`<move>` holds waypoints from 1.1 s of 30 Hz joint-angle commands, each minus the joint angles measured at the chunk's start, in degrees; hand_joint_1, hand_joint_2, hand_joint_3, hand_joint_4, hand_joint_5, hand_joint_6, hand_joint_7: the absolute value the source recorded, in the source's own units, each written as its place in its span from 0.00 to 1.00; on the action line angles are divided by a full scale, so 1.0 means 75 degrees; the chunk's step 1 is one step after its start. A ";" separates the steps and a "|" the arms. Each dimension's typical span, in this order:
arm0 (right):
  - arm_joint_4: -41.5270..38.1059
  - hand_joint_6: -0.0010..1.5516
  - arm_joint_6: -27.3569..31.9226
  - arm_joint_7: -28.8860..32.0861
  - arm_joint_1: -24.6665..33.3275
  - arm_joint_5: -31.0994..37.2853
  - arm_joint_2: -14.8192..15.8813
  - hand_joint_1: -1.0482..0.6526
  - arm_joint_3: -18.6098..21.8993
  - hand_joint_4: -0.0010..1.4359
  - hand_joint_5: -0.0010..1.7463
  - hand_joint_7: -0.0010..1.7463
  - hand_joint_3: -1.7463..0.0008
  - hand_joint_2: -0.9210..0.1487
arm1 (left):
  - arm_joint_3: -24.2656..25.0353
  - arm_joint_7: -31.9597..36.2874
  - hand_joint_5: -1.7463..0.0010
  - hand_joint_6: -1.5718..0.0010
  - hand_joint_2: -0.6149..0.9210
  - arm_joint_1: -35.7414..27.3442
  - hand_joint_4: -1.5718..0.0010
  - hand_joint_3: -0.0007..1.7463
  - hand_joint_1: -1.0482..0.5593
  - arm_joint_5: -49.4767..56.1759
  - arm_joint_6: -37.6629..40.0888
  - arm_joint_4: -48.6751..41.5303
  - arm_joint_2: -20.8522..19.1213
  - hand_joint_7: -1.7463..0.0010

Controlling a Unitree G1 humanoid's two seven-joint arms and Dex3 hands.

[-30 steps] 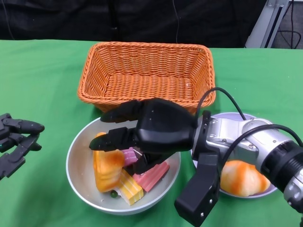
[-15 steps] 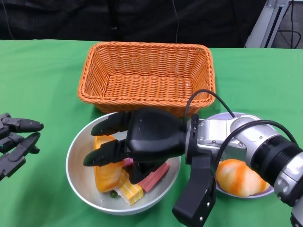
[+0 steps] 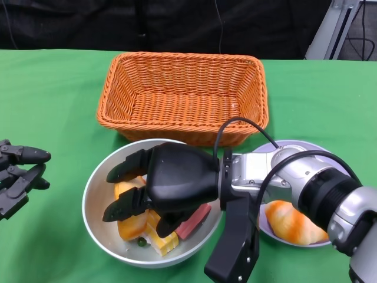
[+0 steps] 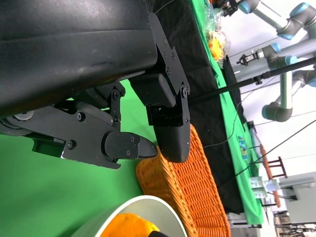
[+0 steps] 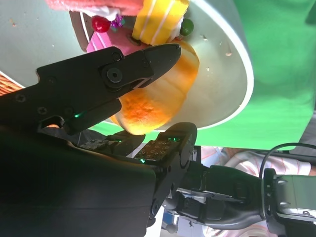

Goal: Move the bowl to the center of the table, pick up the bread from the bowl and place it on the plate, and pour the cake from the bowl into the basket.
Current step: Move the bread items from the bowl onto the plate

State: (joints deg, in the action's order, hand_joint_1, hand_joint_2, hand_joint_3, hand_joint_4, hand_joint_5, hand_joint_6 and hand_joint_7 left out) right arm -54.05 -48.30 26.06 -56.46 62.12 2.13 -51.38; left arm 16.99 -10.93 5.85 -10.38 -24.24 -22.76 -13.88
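right hand (image 3: 154, 187) is down over the bowl (image 3: 100, 227), fingers spread apart, straddling the bread (image 3: 131, 219) that's still lying in there. in the right wrist view you can see one finger (image 5: 153, 57) lying across the top of the bread (image 5: 158, 94) and another pad (image 5: 170, 145) sitting just off the bowl's rim on the other side, so the bread is right between them. can't really tell if it's actually squeezing yet, looks more like touching or nearly touching than a proper grip.

bowl sits on the green table (image 3: 47, 100) just in front of the orange basket (image 3: 182, 94), its far rim close to the basket's near wall. next to the bread in the bowl are the cake pieces (image 3: 177, 227), a yellow striped one and a pink one, mostly tucked under the hand.

plate (image 3: 321, 147) is to the right of the bowl, partly hidden by the silver forearm, and there's already one bread roll (image 3: 294, 223) on it.

left hand (image 3: 17, 177) hangs off at the left edge of the table, well apart from the bowl, fingers closed and holding nothing.
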 commanded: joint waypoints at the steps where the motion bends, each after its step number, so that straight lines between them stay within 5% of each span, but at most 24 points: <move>1: -0.0249 0.50 0.0367 0.0703 -0.0080 0.0379 -0.0199 0.33 -0.0291 0.48 0.03 0.02 1.00 0.09 | 0.0036 -0.0036 0.34 0.38 1.00 0.0135 0.46 0.14 0.59 0.0036 -0.0080 -0.0163 -0.0172 0.61; 3: -0.0402 0.60 0.0697 0.1244 -0.0058 0.0625 -0.0320 0.36 -0.0473 0.56 0.14 0.03 1.00 0.09 | 0.0018 -0.0042 0.34 0.38 1.00 0.0143 0.45 0.14 0.59 0.0073 -0.0133 -0.0209 -0.0181 0.61; 6: -0.0702 0.66 0.1034 0.1926 -0.0021 0.0814 -0.0478 0.39 -0.0681 0.44 0.51 0.01 1.00 0.09 | 0.0017 -0.0068 0.33 0.38 1.00 0.0160 0.46 0.14 0.59 0.0086 -0.0222 -0.0307 -0.0180 0.61; 7: -0.0796 0.67 0.1099 0.2094 -0.0020 0.0845 -0.0520 0.40 -0.0734 0.43 0.56 0.01 1.00 0.09 | 0.0019 -0.0077 0.33 0.38 1.00 0.0167 0.46 0.14 0.58 0.0084 -0.0248 -0.0337 -0.0179 0.61; 15: -0.1178 0.76 0.1281 0.3508 -0.0036 0.0804 -0.0645 0.41 -0.0861 0.55 0.69 0.04 1.00 0.10 | -0.0039 -0.0106 0.32 0.38 1.00 0.0104 0.45 0.14 0.58 0.0215 -0.0362 -0.0295 -0.0214 0.61; 19: -0.1230 0.78 0.1407 0.4092 -0.0100 0.0876 -0.0660 0.42 -0.0918 0.52 0.81 0.05 1.00 0.09 | -0.0029 -0.0037 0.31 0.37 1.00 0.0122 0.48 0.13 0.57 0.0332 -0.0450 -0.0375 -0.0238 0.61; 25: -0.0801 0.77 0.1023 0.4249 -0.0227 0.0526 -0.0324 0.42 -0.0577 0.51 0.79 0.04 1.00 0.08 | -0.0014 -0.0088 0.28 0.38 1.00 0.0114 0.48 0.12 0.53 0.0286 -0.0385 -0.0336 -0.0233 0.60; 29: -0.0145 0.78 0.0744 0.4367 -0.0118 0.0149 0.0064 0.41 -0.0062 0.48 0.86 0.04 1.00 0.08 | -0.0050 -0.0001 0.15 0.40 1.00 0.0112 0.52 0.13 0.54 0.0481 -0.0468 -0.0392 -0.0290 0.57; 31: 0.0251 0.77 0.0519 0.4018 -0.0003 -0.0161 0.0316 0.42 0.0248 0.49 0.81 0.03 1.00 0.08 | -0.0043 -0.0042 0.25 0.40 1.00 0.0110 0.51 0.16 0.58 0.0443 -0.0435 -0.0385 -0.0288 0.58; 33: 0.0946 0.76 0.0310 0.3266 0.0218 -0.0660 0.0707 0.42 0.0658 0.55 0.65 0.02 1.00 0.04 | -0.0045 -0.0120 0.29 0.39 1.00 0.0119 0.48 0.15 0.56 0.0396 -0.0471 -0.0417 -0.0301 0.59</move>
State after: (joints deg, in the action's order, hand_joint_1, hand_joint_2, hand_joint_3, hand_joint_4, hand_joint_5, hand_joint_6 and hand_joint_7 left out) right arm -50.01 -44.87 53.10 -55.76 59.82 5.25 -48.70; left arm 16.40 -11.53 6.87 -7.20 -27.31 -25.33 -14.85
